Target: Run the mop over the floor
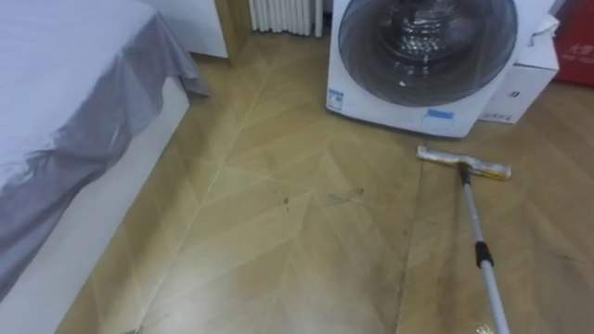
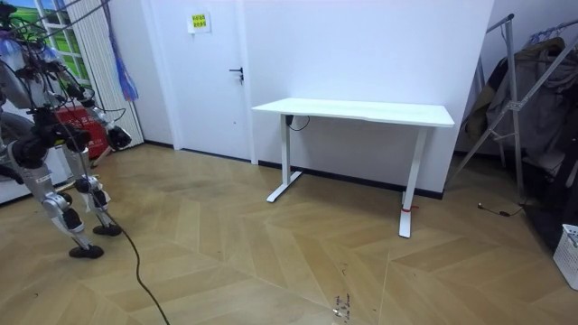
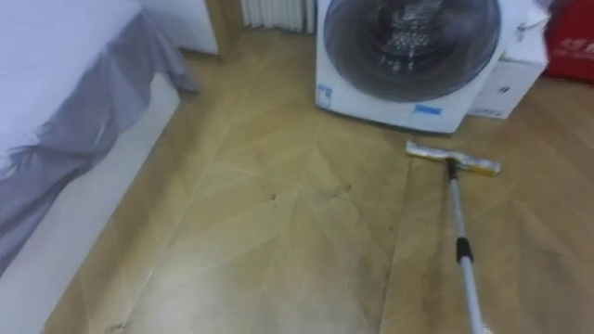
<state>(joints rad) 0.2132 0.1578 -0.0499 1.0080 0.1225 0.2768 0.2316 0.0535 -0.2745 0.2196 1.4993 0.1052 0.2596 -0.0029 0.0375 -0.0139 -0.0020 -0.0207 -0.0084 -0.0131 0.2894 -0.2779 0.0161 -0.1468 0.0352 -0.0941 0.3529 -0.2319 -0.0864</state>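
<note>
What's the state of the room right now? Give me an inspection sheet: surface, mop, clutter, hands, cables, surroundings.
surface: wooden floor, a few small dark marks near its middle
job's things: mop, flat head on the floor just in front of the washing machine, pole running back to the view's lower right
clutter: white box beside the washing machine; red item behind the box
hands: nothing seen
cables: dark cord hanging under the white table
surroundings: bed with a grey sheet on the left; radiator by the far wall; door in the room view
</note>
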